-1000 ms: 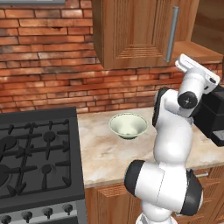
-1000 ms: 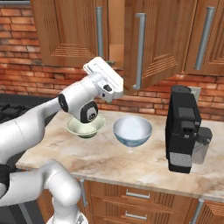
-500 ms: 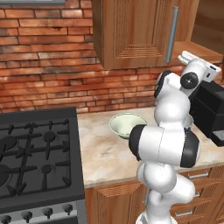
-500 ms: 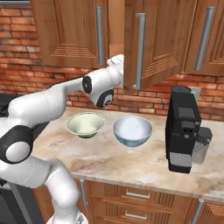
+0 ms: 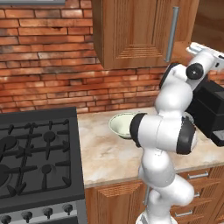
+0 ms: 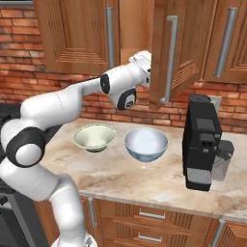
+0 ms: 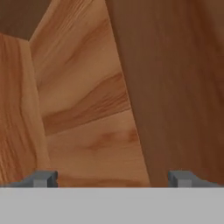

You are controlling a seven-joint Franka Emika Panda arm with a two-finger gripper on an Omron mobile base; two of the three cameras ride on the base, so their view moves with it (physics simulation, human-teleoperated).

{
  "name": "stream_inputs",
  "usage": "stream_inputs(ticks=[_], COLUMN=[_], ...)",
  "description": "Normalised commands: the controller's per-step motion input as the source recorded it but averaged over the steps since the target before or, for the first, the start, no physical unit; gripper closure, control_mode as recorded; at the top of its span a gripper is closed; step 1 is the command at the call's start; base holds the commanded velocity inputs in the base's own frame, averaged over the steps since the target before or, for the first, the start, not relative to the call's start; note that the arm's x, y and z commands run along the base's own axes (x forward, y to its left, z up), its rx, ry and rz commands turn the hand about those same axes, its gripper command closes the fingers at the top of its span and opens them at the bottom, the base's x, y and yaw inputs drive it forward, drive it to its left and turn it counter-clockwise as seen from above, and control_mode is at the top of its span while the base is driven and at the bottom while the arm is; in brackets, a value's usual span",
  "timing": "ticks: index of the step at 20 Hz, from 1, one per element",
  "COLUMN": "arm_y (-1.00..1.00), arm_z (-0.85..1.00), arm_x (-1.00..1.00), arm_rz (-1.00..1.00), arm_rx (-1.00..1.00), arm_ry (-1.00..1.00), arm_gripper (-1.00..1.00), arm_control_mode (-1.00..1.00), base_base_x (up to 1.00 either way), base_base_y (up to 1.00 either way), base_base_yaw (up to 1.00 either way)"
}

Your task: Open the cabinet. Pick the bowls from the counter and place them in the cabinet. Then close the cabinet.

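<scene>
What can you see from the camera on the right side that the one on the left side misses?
The right base view alone has the light blue bowl and the right-hand cabinet door swung partly open. The left base view has more of the black stove. Both share the pale green bowl on the counter, the brick wall, the black coffee machine and the white arm reaching up toward the cabinet.

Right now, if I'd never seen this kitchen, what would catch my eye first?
Probably the big white robot arm reaching up from the counter to the wooden cabinet, whose right door hangs ajar; its open fingers face bare wood inside. Below sit two bowls side by side, a pale green bowl and a light blue bowl, with a black coffee machine to their right.
</scene>
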Motion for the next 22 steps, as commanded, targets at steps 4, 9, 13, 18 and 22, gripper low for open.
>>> stream_inputs(ticks=[4,9,13,18,22], arm_y=[-1.00,-0.72,-0.14,-0.47,0.59], arm_z=[0.42,0.02,0.00,0.01,0.37], arm_x=[0.00,-0.03,-0.08,-0.25,-0.81], arm_rz=[0.12,0.17,0.20,0.42,0.27], arm_rx=[0.10,0.12,0.00,0.10,-0.18], arm_ry=[-0.15,-0.09,0.00,0.00,0.00], arm_gripper=[-1.00,-1.00,-1.00,-1.00,-1.00], arm_control_mode=[-1.00,-1.00,-1.00,-1.00,-1.00], base_base_x=[0.00,0.00,0.00,0.00,0.00], base_base_y=[0.00,0.00,0.00,0.00,0.00], base_base_yaw=[0.00,0.00,0.00,0.00,0.00])
